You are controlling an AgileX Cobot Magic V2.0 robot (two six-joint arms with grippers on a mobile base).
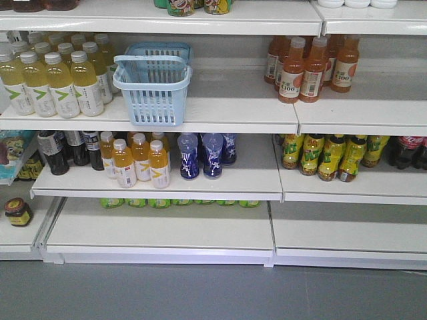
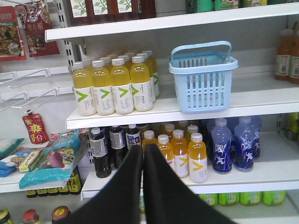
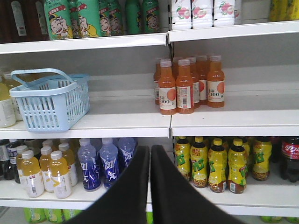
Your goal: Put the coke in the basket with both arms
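Far right below basket [image 1: 152,90], coke [image 3: 289,158] is standing: rigid, slick, likely heavy; gripping mid-body seems safest. Left tool [image 2: 142,151] and right tool [image 3: 150,150] are sitting closed, empty.

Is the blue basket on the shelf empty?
Looks empty: the basket shows nothing through its slotted walls or open top.

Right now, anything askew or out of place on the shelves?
Only the basket: it's parked on a stock shelf between the yellow bottles and orange bottles. Nothing tipped or spilled that I can see.
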